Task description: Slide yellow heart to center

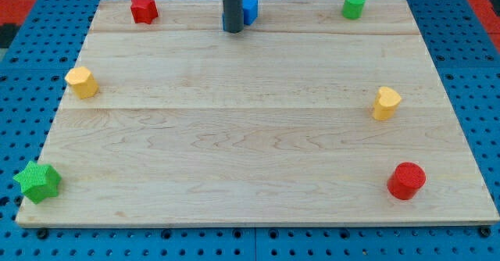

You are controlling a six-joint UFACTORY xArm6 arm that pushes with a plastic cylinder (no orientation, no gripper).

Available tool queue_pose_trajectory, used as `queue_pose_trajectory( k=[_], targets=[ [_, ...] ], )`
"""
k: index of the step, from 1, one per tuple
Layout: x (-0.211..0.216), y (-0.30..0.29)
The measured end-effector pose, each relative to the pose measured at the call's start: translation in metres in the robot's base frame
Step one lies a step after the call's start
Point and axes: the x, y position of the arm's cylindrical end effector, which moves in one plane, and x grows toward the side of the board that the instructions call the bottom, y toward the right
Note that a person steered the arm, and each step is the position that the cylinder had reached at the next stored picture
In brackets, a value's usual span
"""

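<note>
The yellow heart (385,102) lies near the board's right edge, about halfway down. My tip (233,29) is at the view's top centre, touching or just in front of a blue block (248,8) that the rod partly hides. The tip is far up and to the left of the yellow heart.
The wooden board (250,159) sits on a blue pegboard. A red star (144,8) is at top left, a green cylinder (354,5) at top right, a yellow hexagon (81,82) at the left edge, a green star (37,180) at bottom left, a red cylinder (406,180) at bottom right.
</note>
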Motion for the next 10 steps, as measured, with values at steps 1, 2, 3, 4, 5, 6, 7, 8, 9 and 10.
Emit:
queue_pose_trajectory(
  k=[1,2,3,4,5,6,7,8,9,10],
  targets=[
    [0.034,0.023],
    [0.04,0.121],
    [0.066,0.23],
    [0.117,0.289],
    [0.174,0.291],
    [0.204,0.26],
    [0.187,0.207],
    [0.182,0.146],
    [0.18,0.176],
    [0.186,0.242]
  ],
)
